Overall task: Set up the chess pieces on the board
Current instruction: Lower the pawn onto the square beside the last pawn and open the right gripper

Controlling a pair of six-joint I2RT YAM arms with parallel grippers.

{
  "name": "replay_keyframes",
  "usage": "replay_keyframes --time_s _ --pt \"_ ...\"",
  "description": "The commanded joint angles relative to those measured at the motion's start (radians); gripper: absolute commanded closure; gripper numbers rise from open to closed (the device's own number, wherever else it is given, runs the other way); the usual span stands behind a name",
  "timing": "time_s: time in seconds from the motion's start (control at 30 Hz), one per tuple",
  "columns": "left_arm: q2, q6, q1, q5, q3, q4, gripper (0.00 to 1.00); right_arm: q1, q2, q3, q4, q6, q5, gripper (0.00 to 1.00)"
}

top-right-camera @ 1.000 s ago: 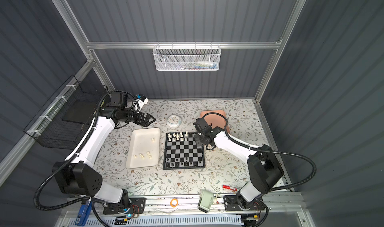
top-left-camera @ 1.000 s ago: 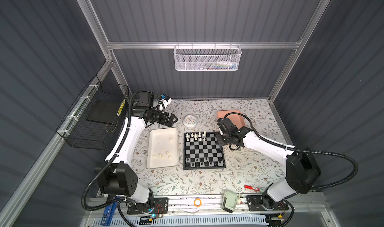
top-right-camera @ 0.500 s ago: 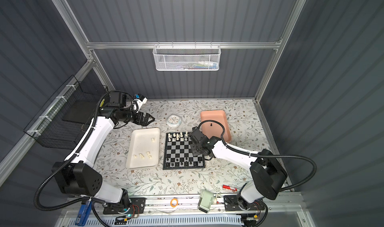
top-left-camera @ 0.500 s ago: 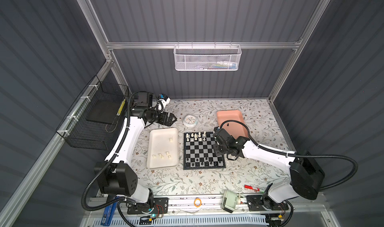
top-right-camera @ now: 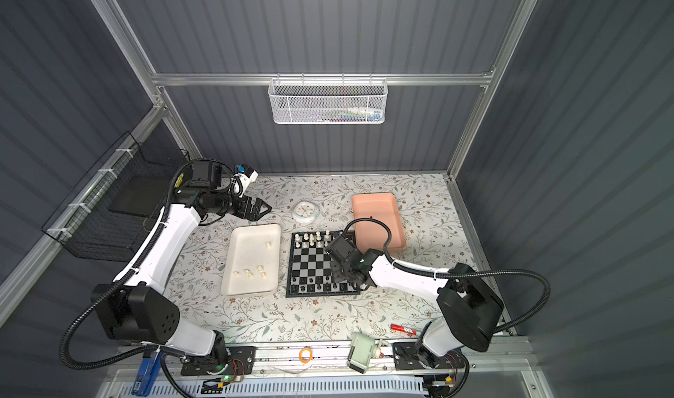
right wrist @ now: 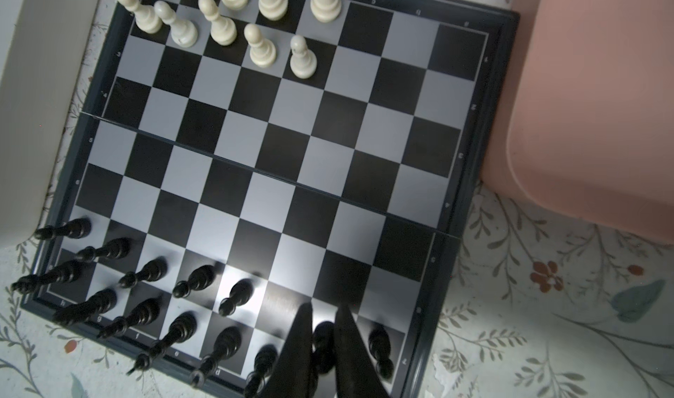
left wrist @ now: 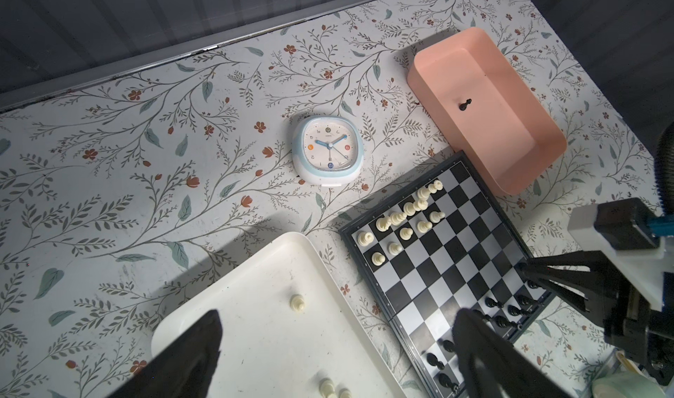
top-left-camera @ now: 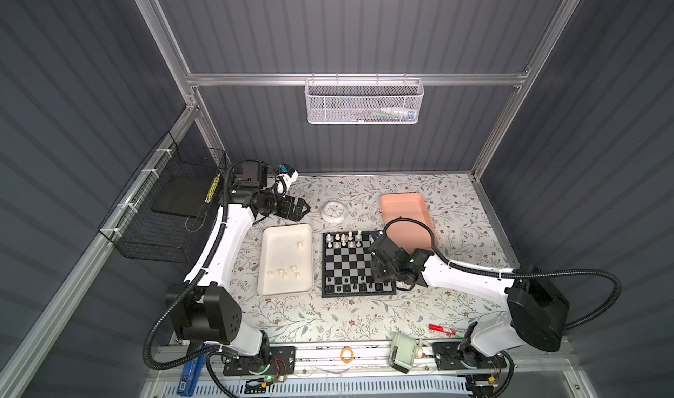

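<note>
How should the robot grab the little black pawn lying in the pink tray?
Probably by its thin neck, just under the round head. The black pawn lies tipped over on the floor of the pink tray, far from the walls, so coming straight down from above looks best, fingers closing across its narrow middle. It is tiny, so the grip must be centred or it may slip away.

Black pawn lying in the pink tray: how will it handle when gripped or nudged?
The black pawn is tiny next to a gripper, so likely very light and easily flicked. It lies on its side, with a round profile, so it may roll across the pink tray. Probably rigid plastic, possibly slippery.
</note>
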Motion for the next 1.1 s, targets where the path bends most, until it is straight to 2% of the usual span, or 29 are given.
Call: replay_keyframes --time_s 0.0,1.07 --pt "-0.001 -0.010 0.007 0.023 0.006 0.008 0.00 0.013 0.001 -0.024 0.012 0.035 0.019 0.84" --pt "-0.003 -0.010 0.007 0.019 -0.004 0.015 0.01 0.036 0.058 -0.067 0.052 0.069 0.029 0.83"
